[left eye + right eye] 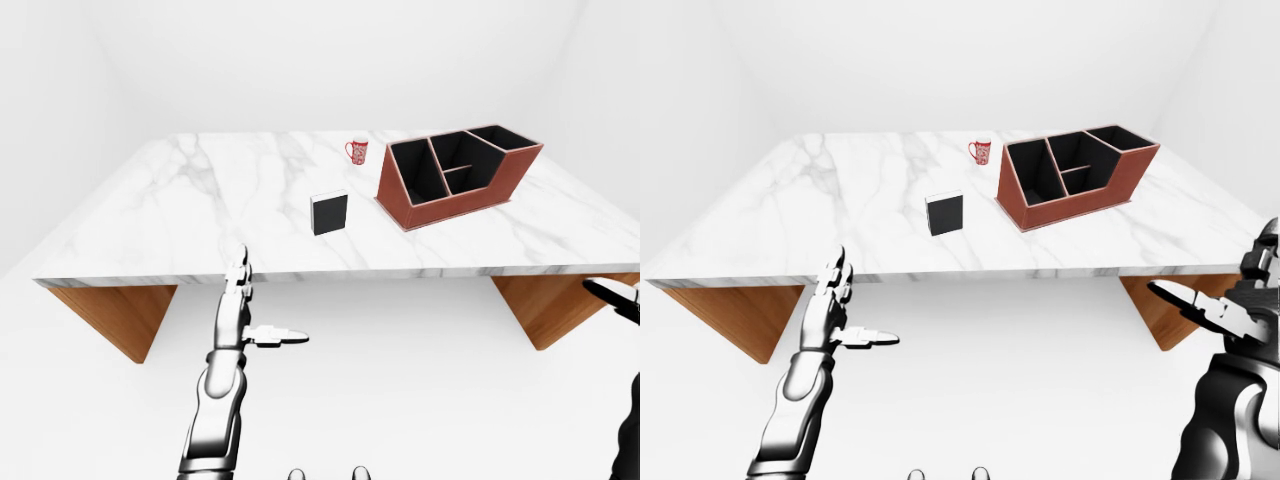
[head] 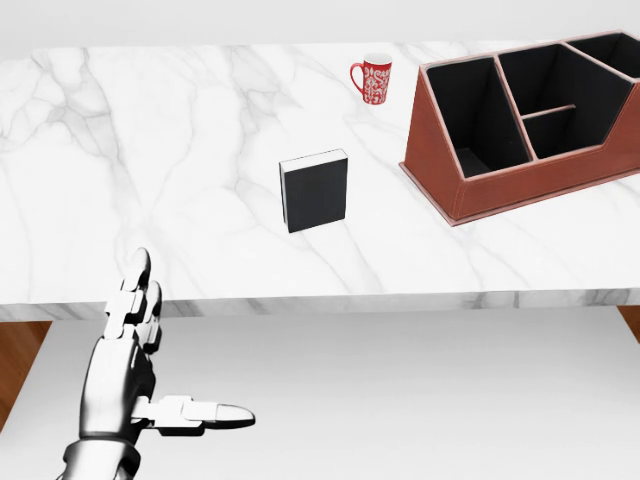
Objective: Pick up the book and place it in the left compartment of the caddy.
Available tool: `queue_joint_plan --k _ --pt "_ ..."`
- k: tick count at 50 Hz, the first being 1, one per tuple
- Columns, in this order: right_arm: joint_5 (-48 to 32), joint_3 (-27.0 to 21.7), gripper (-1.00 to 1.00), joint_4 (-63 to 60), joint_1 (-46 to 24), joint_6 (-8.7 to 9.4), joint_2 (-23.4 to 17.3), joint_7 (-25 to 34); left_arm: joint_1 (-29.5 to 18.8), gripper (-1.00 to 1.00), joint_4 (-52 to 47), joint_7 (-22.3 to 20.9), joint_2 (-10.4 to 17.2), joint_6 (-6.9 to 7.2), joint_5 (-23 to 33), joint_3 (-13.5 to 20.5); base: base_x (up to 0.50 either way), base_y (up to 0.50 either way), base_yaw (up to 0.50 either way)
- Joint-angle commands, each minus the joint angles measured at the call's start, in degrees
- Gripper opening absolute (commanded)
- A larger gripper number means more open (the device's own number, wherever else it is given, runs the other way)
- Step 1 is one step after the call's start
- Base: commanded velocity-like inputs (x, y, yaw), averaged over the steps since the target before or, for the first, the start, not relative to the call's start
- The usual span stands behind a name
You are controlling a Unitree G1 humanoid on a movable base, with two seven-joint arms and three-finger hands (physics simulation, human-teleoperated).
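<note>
Nearest you, your left robot hand (image 2: 135, 375) hangs below the tabletop's (image 2: 150, 160) near edge, fingers spread apart and upright with the thumb stuck out to the right, holding nothing. Your right robot hand (image 1: 1240, 300) shows only in the left-eye and right-eye views, low at the right edge and off beyond the tabletop's right end, likewise splayed and empty; it does not appear in the head view. Past the near edge, one book (image 2: 314, 190) stands roughly mid-tabletop, dark cover toward you and pale page edges along its top, with bare marble on every side of it. To its right in the head view, well apart from it, sits one caddy (image 2: 520, 180), reddish-brown outside and black inside, turned at an angle. You can count three compartments in it, with a further divider showing in the middle section, and all of them look empty, the left one included. One red patterned mug (image 2: 372, 78) stands farther off, near the far edge, between book and caddy and touching neither. The whole left half of the tabletop is open marble, and the strip between the book and the near edge is free too.
</note>
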Motion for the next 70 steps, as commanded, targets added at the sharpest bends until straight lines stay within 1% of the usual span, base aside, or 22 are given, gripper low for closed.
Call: queue_joint_plan --k 1,7,9,10,13,14,16,19,25,28,29,35,39,41,43,45,49,51,55,56,61,70 --pt "8.1 -8.1 1.00 1.8 2.5 0.00 -2.0 -0.2 -1.3 1.00 3.3 -0.1 0.2 0.00 0.5 0.3 0.00 0.00 0.00" --pt "11.5 -13.6 1.00 3.3 4.7 0.00 -3.4 1.4 -1.7 1.00 4.0 -0.2 0.3 0.00 0.2 0.5 0.00 0.00 0.00" --pt "11.5 -13.6 1.00 3.3 4.7 0.00 -3.4 1.4 -1.7 1.00 4.0 -0.2 0.3 0.00 0.2 0.5 0.00 0.00 0.00" --pt "13.2 -16.1 1.00 4.8 5.3 0.00 -3.9 2.4 -1.9 1.00 4.6 -0.3 0.3 0.00 -0.1 0.7 0.00 0.00 0.00" --pt "12.8 -16.9 1.00 5.9 5.8 0.00 -4.4 3.9 -2.0 1.00 4.7 -0.2 0.4 0.00 -0.4 0.9 0.00 0.00 0.00" --pt "11.4 -17.6 1.00 6.7 6.3 0.00 -4.6 4.7 -2.2 1.00 5.3 -0.2 0.4 0.00 -0.6 1.0 0.00 0.00 0.00" --pt "11.7 -18.2 1.00 6.9 6.4 0.00 -4.7 5.1 -2.1 1.00 4.8 -0.1 0.4 0.00 -0.6 1.0 0.00 0.00 0.00" --pt "13.4 -20.9 1.00 7.9 7.1 0.00 -5.5 6.0 -1.5 1.00 3.3 -0.1 0.2 0.00 -0.6 0.7 0.00 0.00 0.00" --pt "14.0 -23.4 1.00 10.2 7.5 0.00 -6.5 7.2 -1.2 1.00 2.6 -0.2 0.2 0.00 -0.8 0.7 0.00 0.00 0.00" --pt "13.8 -23.2 1.00 11.5 7.5 0.00 -6.5 8.1 -1.2 1.00 3.0 -0.1 0.2 0.00 -0.7 0.7 0.00 0.00 0.00" --pt "12.6 -22.9 1.00 12.5 7.6 0.00 -6.5 8.6 -1.1 1.00 2.9 -0.1 0.2 0.00 -0.7 0.6 0.00 0.00 0.00" --pt "13.2 -23.9 1.00 14.8 8.2 0.00 -6.7 9.8 -1.0 1.00 3.7 -0.2 0.2 0.00 -0.3 0.4 0.00 0.00 0.00" --pt "12.6 -24.2 1.00 15.3 8.8 0.00 -6.8 10.2 -0.4 1.00 2.2 -0.3 0.1 0.00 -0.5 0.3 0.00 0.00 0.00" --pt "11.0 -24.5 1.00 15.5 9.1 0.00 -6.9 10.7 0.0 1.00 1.1 -0.2 0.0 0.00 -0.5 0.2 0.00 0.00 0.00" --pt "12.1 -25.1 1.00 15.6 9.1 0.00 -6.9 10.9 0.3 1.00 0.5 -0.2 -0.1 0.00 -0.4 0.0 0.00 0.00 0.00" --pt "18.1 -26.6 1.00 15.7 9.0 0.00 -7.1 10.7 0.5 1.00 0.2 -0.2 -0.1 0.00 -0.3 -0.1 0.00 0.00 0.00" --pt "14.1 -26.9 1.00 15.1 10.0 0.00 -7.1 10.2 0.9 1.00 -0.7 -0.3 -0.2 0.00 -0.3 -0.2 0.00 0.00 0.00" --pt "14.7 -27.2 1.00 14.5 10.2 0.00 -7.1 10.8 1.2 1.00 -1.6 -0.3 -0.3 0.00 -0.2 -0.4 0.00 0.00 0.00" --pt "13.2 -28.0 1.00 13.1 10.5 0.00 -6.7 11.1 1.3 1.00 -2.0 -0.2 -0.3 0.00 -0.1 -0.5 0.00 0.00 0.00" --pt "13.7 -28.6 1.00 13.5 10.5 0.00 -6.8 11.4 0.7 1.00 -0.6 -0.3 -0.2 0.00 -0.2 -0.3 0.00 0.00 0.00" --pt "13.4 -28.7 1.00 12.7 10.5 0.00 -6.6 11.1 -1.0 1.00 3.4 -0.5 0.2 0.00 -0.7 0.5 0.00 0.00 0.00" --pt "13.2 -28.8 1.00 12.6 10.4 0.00 -6.5 11.2 -1.1 1.00 3.5 -0.5 0.2 0.00 -0.7 0.5 0.00 0.00 0.00"
